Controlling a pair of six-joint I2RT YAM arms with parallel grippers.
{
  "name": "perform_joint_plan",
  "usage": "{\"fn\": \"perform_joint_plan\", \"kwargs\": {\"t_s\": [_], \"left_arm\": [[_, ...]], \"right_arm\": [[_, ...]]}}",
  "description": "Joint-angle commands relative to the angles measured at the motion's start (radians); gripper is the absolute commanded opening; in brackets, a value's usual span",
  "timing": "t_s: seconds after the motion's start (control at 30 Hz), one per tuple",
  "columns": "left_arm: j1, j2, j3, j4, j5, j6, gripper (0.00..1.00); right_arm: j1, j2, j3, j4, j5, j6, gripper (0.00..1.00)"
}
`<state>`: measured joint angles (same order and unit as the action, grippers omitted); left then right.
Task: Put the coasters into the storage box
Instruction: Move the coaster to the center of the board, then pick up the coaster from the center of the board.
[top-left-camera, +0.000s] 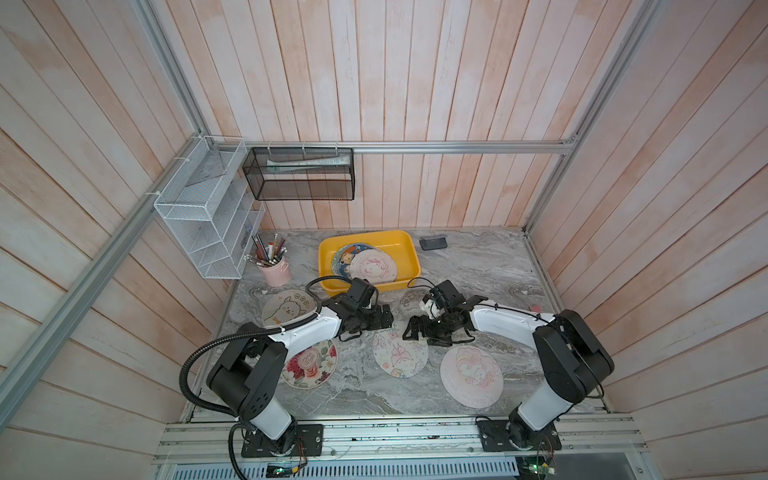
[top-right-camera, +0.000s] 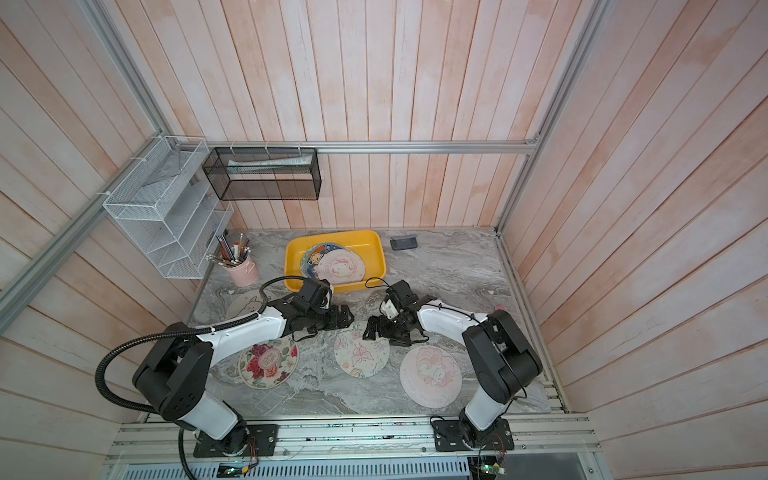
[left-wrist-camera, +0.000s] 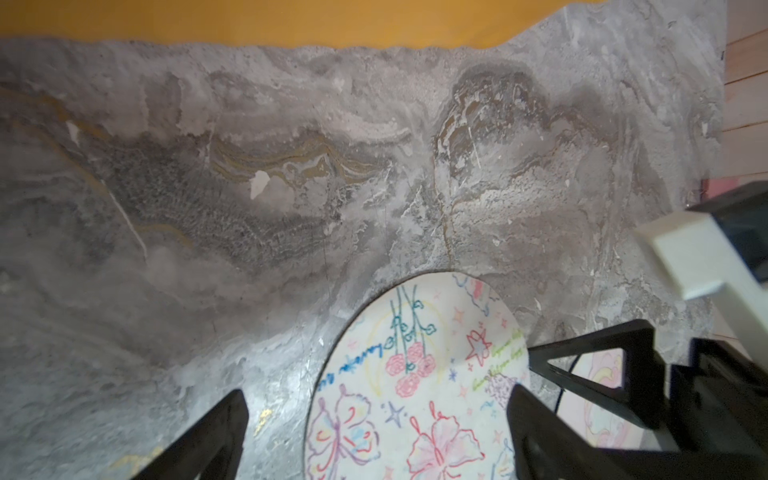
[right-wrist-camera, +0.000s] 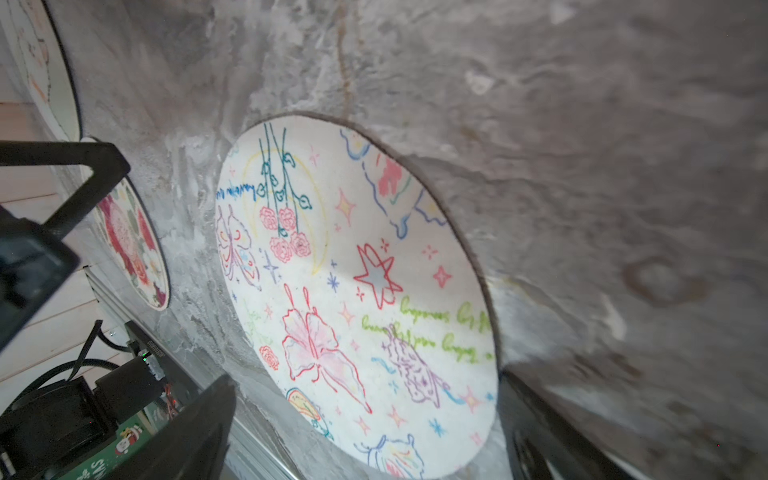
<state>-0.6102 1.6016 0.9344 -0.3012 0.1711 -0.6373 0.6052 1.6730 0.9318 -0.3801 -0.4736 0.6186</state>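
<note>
Marble tabletop (left-wrist-camera: 332, 166) between storage box (left-wrist-camera: 291, 20) wall and butterfly coaster (left-wrist-camera: 415, 374) edge

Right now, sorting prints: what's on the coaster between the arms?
Coaster: coloured butterflies, flowers, stars; right wrist view.

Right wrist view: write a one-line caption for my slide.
Open right gripper above a butterfly-and-flower coaster lying flat on the marble tabletop, rose-print coaster nearby.

Pink pencil cup (top-left-camera: 275, 272), black mesh basket (top-left-camera: 299, 179)
</note>
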Motion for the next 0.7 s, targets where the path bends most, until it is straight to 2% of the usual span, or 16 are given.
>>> {"fn": "perform_joint_plan", "kwargs": {"t_s": [0.0,0.1,0.2,0.43,0.67], "left_arm": [[-0.005,-0.037,-0.029,-0.048,-0.026,0.000,0.98],[-0.007,-0.031,-0.033,-0.097,-0.012,0.008,0.96],[-0.021,-0.025,-0.037,-0.151,-0.006,0.016,0.92],[-0.063,0.000,-0.051,-0.208,0.011,0.011,0.75],[-0.073,0.056,-0.027,-0.233,0.019,0.023,0.59]], "right_arm": [[0.013,0.042,0.020,-0.028,0.034,0.011,0.98],[0.012,0.040,0.033,-0.087,0.089,-0.019,0.98],[0.013,0.025,0.029,-0.127,0.120,-0.043,0.93],[0.012,-0.011,-0.019,-0.123,0.116,-0.032,0.80],[0.013,0.006,-0.019,-0.122,0.136,-0.020,0.72]]}}
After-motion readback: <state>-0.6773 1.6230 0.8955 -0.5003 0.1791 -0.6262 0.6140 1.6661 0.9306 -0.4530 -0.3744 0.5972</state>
